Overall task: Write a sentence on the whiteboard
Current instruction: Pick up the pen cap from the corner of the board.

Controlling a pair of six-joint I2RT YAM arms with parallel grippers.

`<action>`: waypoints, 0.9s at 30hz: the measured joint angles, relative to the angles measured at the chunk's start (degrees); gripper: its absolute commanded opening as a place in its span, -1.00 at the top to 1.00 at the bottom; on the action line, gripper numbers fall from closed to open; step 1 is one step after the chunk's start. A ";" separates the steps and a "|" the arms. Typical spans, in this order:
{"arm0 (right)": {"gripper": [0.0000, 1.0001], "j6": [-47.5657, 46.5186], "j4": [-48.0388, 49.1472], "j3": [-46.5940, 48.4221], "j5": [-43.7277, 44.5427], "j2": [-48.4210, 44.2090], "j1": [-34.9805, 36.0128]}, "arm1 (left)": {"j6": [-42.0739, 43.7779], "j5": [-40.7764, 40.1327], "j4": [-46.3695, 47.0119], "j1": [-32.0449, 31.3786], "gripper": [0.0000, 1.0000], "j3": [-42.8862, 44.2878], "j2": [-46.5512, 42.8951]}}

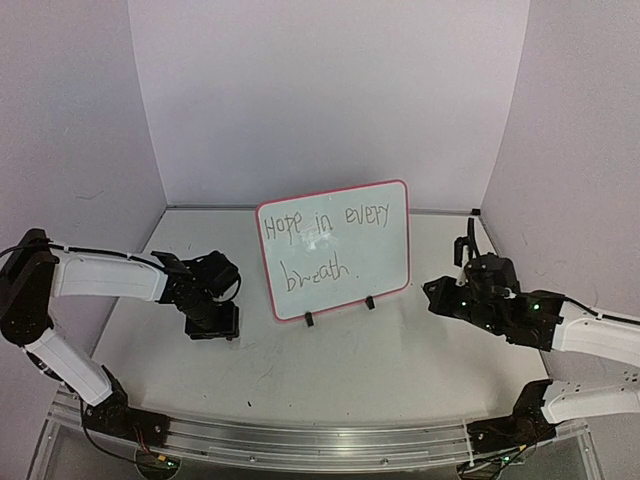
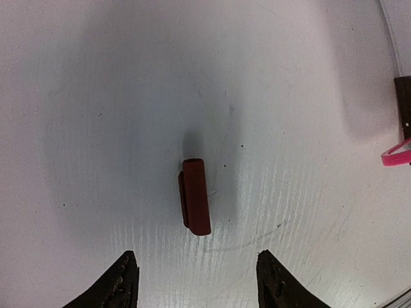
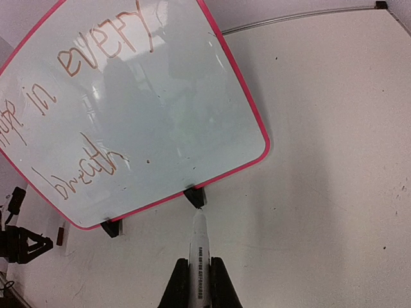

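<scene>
whiteboard [image 1: 375,255] stands on 2 feet [image 1: 309,320] mid tabletop [image 1: 400,360], sentence [image 1: 330,225] looks finished | right gripper [image 3: 200,282] pinches marker [image 3: 199,247] barrel, tip bare | left gripper [image 2: 196,282] spread, empty, above red cap [image 2: 196,196] | you likely face a light, tippy board: don't nudge it; pinch the slick cap across its sides

Whiteboard [image 1: 385,258], red-pink rim, rounded corners, standing upright on two black feet at centre of the overhead view, right side higher. Sentence [image 1: 322,227] in thin dark handwriting: "Hope in every" over "breath".

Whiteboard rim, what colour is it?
The whiteboard rim is pinkish red, seen best in the right wrist view.
</scene>
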 measured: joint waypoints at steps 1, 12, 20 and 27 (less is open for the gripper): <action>1.00 0.08 -0.18 0.00 -0.24 0.06 0.00 | 0.00 -0.09 0.03 -0.10 -0.04 0.09 0.60; 1.00 0.67 -0.77 0.00 -1.10 0.35 0.00 | 2.10 -1.46 -0.01 -0.16 0.26 2.86 4.85; 1.00 1.71 -0.77 0.00 -1.10 0.36 0.00 | 3.44 -2.70 -0.02 -0.21 0.43 3.82 7.50; 1.00 2.38 -0.77 -0.02 -1.08 0.20 0.00 | 4.72 -3.11 -0.12 -0.25 0.56 4.02 10.34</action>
